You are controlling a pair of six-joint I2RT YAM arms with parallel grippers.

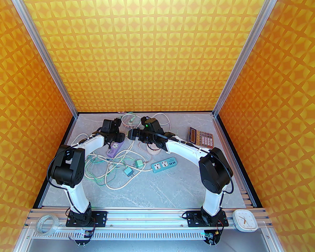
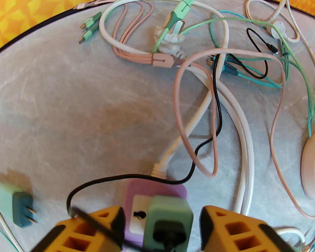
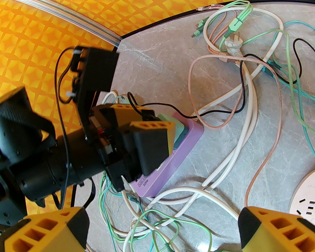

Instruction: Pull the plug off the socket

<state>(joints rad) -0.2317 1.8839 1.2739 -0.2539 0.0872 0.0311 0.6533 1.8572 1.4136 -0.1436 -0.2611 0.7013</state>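
Lettering "S204" is legible on the side of the purple power strip [image 3: 173, 161], which lies on the counter [image 3: 160, 62] with the green plug [image 2: 169, 209] seated in its end socket. Left claw [image 2: 162, 216] straddles the plug, fingers just clear of either side. Right claw [image 3: 162, 219] stands spread wide.

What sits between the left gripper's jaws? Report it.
The green plug, seated in the purple power strip, stands between the jaws of the left gripper in the left wrist view, with a narrow gap showing on each side.
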